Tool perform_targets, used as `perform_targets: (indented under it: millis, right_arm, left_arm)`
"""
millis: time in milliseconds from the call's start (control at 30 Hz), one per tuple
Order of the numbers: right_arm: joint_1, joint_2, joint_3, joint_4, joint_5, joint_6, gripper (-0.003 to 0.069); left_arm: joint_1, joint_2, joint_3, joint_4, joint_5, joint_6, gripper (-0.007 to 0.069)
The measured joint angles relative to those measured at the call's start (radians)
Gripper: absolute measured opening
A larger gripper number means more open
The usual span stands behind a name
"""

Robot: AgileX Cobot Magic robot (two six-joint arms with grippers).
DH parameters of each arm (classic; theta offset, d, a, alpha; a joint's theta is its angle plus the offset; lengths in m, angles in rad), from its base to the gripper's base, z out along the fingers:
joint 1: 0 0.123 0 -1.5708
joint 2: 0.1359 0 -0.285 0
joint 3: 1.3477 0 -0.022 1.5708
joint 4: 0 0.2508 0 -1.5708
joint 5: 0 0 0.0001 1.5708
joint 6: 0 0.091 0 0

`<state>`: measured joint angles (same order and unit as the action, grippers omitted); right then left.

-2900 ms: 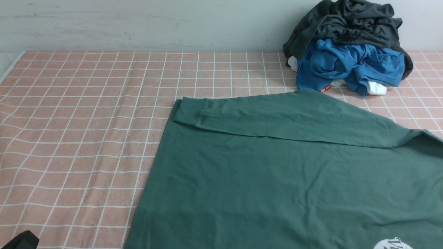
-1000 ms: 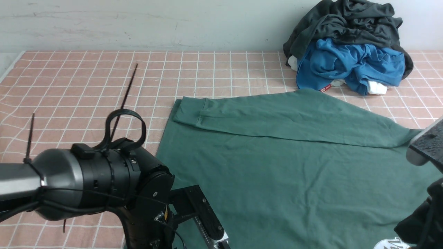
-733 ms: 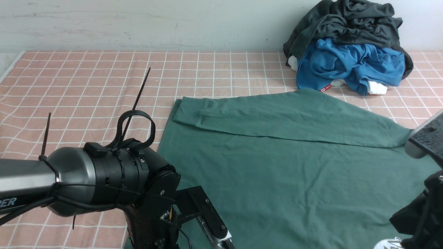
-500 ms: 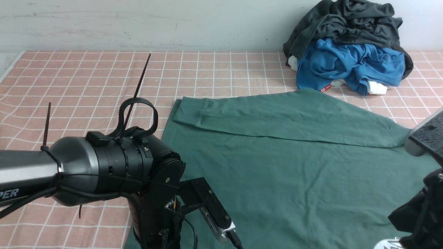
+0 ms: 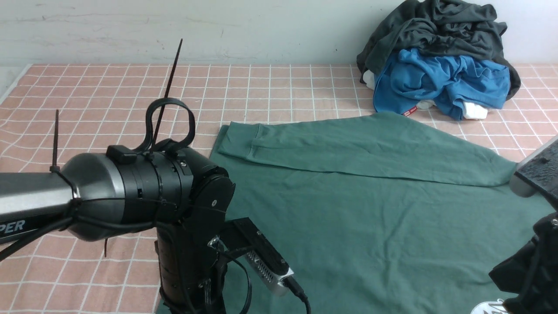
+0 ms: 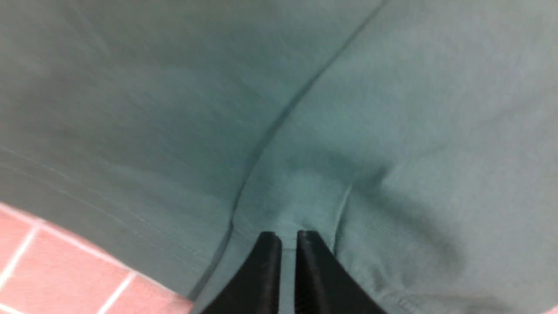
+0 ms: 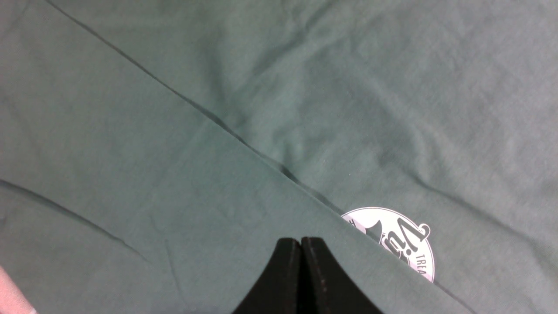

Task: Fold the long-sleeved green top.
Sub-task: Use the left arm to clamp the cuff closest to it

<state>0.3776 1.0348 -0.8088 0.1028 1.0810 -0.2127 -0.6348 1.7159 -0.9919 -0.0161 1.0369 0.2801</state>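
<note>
Green long-sleeved top (image 5: 370, 218) running off the front view's bottom and right edges. Left arm (image 5: 130, 200) covering its near-left corner. Right arm (image 5: 527, 270) blocking part of the white logo (image 5: 488, 308), the bottom edge cutting off more. In the right wrist view, a folded layer hiding 1 side of the logo, lettering only partly readable. Left wrist view blurring. White pieces (image 5: 473, 111) peeking from under the blue garment (image 5: 440, 80), too hidden to identify.

Green long-sleeved top (image 5: 375, 218) on pink checked cloth (image 5: 87, 100)
</note>
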Motion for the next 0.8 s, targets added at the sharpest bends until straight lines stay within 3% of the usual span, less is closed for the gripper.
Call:
perform_targets:
  millis: [167, 233, 300, 433, 533, 633, 800]
  right_arm:
    - [0.0, 0.0, 0.0, 0.0, 0.0, 0.0, -0.0014]
    - [0.0, 0.0, 0.002, 0.0, -0.002, 0.0, -0.0014]
    - [0.0, 0.0, 0.003, 0.0, -0.003, 0.0, -0.0014]
    - [0.0, 0.0, 0.004, 0.0, -0.004, 0.0, -0.0014]
    - [0.0, 0.0, 0.004, 0.0, -0.004, 0.0, -0.0014]
    - [0.0, 0.0, 0.004, 0.0, -0.004, 0.0, -0.0014]
    - [0.0, 0.0, 0.004, 0.0, -0.004, 0.0, -0.0014]
  left_arm:
    - [0.007, 0.0, 0.043, -0.007, -0.074, 0.023, 0.0204]
    - [0.007, 0.0, 0.047, -0.012, -0.107, 0.025, 0.0326]
    - [0.007, 0.0, 0.047, -0.012, -0.121, 0.025, 0.0391]
    - [0.007, 0.007, 0.047, -0.022, -0.124, 0.026, 0.0462]
    - [0.007, 0.037, 0.047, -0.035, -0.124, 0.033, 0.0462]
    - [0.007, 0.05, 0.039, -0.041, -0.114, 0.038, 0.0401]
    - [0.01, 0.054, 0.023, -0.116, -0.061, 0.076, 0.0132]
